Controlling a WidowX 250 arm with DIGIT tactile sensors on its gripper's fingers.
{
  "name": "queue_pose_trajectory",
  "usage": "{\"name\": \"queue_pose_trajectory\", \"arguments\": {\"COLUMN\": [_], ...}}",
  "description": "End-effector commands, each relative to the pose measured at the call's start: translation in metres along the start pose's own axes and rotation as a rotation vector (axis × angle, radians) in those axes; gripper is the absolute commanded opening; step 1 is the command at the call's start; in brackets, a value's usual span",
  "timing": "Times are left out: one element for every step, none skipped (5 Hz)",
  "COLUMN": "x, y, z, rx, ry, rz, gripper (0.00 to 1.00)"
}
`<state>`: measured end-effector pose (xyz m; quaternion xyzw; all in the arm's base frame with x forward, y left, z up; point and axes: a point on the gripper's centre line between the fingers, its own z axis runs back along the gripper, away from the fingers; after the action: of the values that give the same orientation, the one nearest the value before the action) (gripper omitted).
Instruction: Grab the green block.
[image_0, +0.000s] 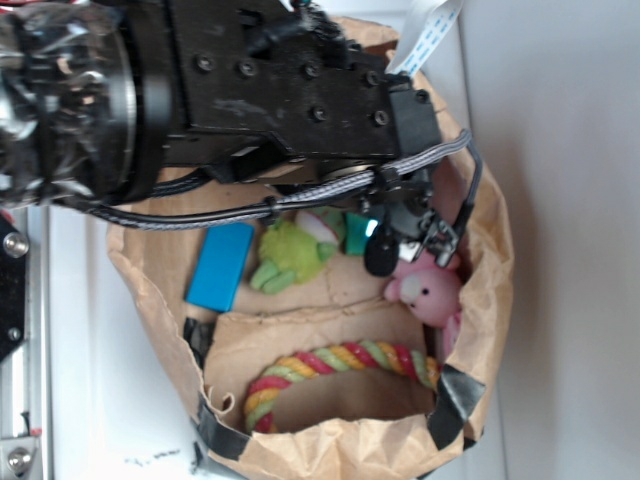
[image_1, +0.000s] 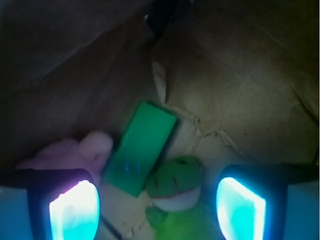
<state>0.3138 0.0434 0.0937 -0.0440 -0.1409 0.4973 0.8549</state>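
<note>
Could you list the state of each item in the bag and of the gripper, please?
Green block: lying flat, ungrasped.
Gripper: open, empty, above the block.
Plush frog: beside the block.
Pink plush: on the block's other side.
Blue block: lying flat.
Rope ring: curved, loose.
Paper bag: open.

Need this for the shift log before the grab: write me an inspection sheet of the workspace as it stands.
Surface: crumpled brown paper bag on a white table; the objects lie inside it.
Job's things: green block lies flat between the pink plush and the frog, ungripped; mostly hidden by the arm in the exterior view.
Clutter: blue block, lime plush frog, pink plush toy, multicoloured rope ring.
Grippers: gripper open above the bag, its lit fingers apart and empty.
Cables: braided cable runs along the arm; white ribbon cable at top.
Surroundings: metal frame at the left edge.
</note>
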Motion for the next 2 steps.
{"name": "queue_pose_trajectory", "arguments": {"x": [0.0063,0.0080], "y": [-0.0087,-0.0088], "z": [0.0107,0.0101], "rx": [0.016,0.058], "ry": [-0.043,-0.015], "rz": [0.139,0.242], "gripper": [1.00,1.00]}}
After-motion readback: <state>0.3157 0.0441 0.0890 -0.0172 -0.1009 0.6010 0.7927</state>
